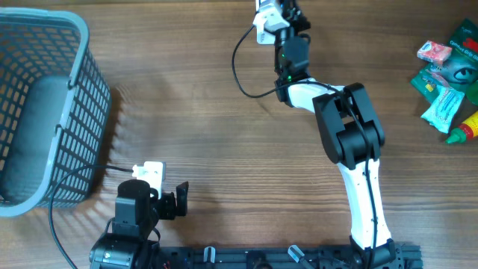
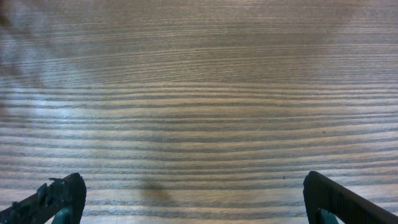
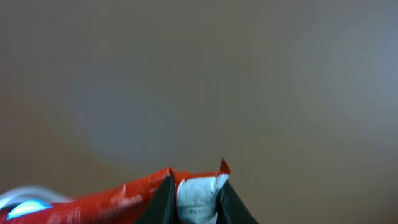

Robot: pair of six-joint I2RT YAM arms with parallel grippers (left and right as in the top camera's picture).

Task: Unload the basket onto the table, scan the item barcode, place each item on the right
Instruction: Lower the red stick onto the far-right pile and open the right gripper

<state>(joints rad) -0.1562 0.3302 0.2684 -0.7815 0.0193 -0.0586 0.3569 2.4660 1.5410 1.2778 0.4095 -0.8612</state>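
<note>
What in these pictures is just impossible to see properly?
1. Red-and-white packet in the right gripper: right wrist view, blurred, cut by the bottom edge; no barcode readable.
2. Overhead view: that gripper's tip runs off the top edge, hiding the packet.
3. Pile of colourful packets: overhead, too small to read, cut by the right edge.

Soft, even light on the brown wood-grain table (image 1: 194,127); pale glare on it in the left wrist view. Right wrist view dim, background blurred.
</note>
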